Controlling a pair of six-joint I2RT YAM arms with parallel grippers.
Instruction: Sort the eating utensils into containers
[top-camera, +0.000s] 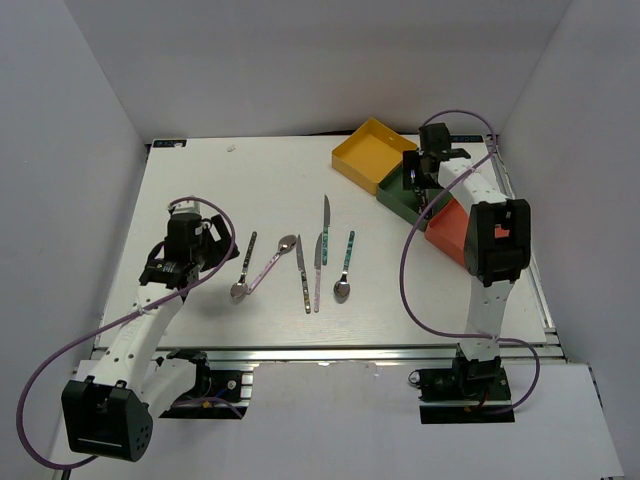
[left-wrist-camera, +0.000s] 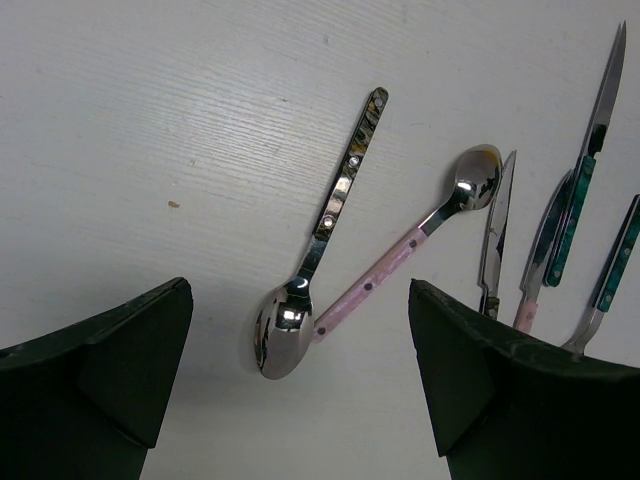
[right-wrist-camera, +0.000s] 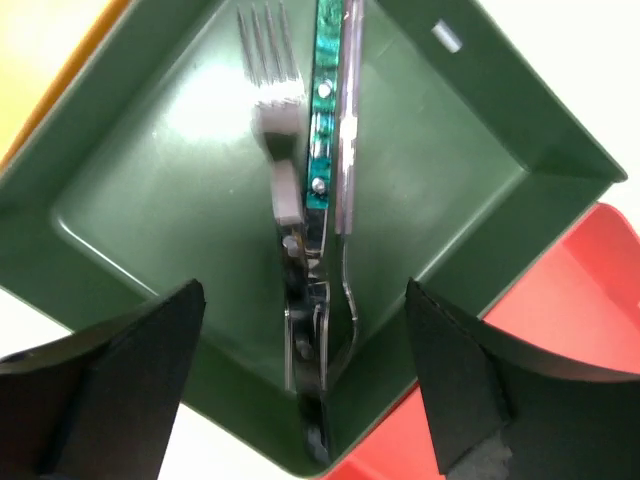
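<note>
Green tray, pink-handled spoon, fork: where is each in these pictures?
green tray (right-wrist-camera: 140, 200), right wrist view, on its bare floor.
pink-handled spoon (left-wrist-camera: 378, 282), left wrist view, on its pink handle.
fork (right-wrist-camera: 264, 50), right wrist view, on its tines.

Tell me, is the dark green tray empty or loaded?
Loaded: a fork and a teal-handled utensil lie inside the dark green tray, on its floor.

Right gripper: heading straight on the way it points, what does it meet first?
Probably the forks piled in the dark green tray, right below the open right gripper; depth unclear.
</note>
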